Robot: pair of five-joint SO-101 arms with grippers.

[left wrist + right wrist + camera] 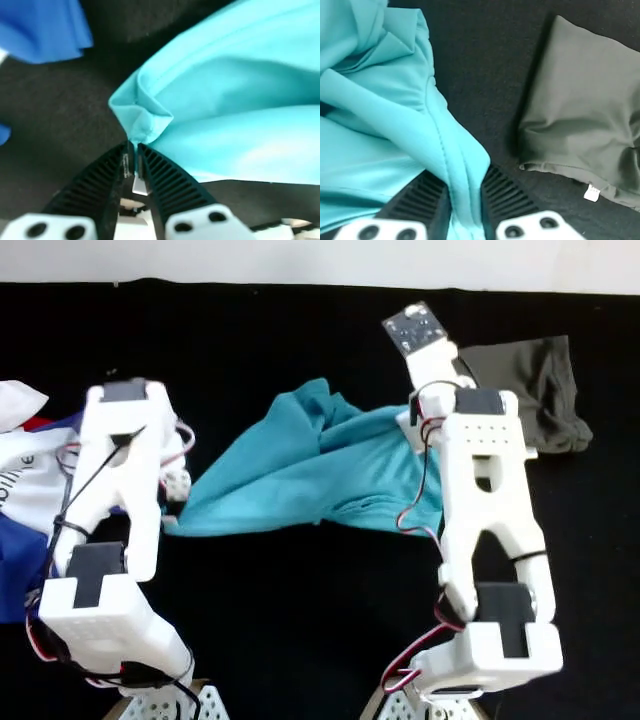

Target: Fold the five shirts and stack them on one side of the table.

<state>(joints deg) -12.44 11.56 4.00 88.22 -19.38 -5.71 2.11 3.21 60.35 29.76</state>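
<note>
A teal shirt (300, 475) lies crumpled across the middle of the black table (300, 610). My left gripper (132, 150) is shut on one corner of the teal shirt (235, 100), at the shirt's left end in the high view. My right gripper (465, 192) is shut on a bunched fold of the teal shirt (375, 110) at its right end. A folded dark grey shirt (535, 390) lies at the back right, and the same grey shirt (585, 120) shows beside the teal one. Blue and white shirts (25, 470) are heaped at the left edge.
The left arm (110, 520) and the right arm (490, 530) stand over the near half of the table. A blue cloth (40, 27) lies just beyond the teal corner. Bare black table lies between the arms at the front.
</note>
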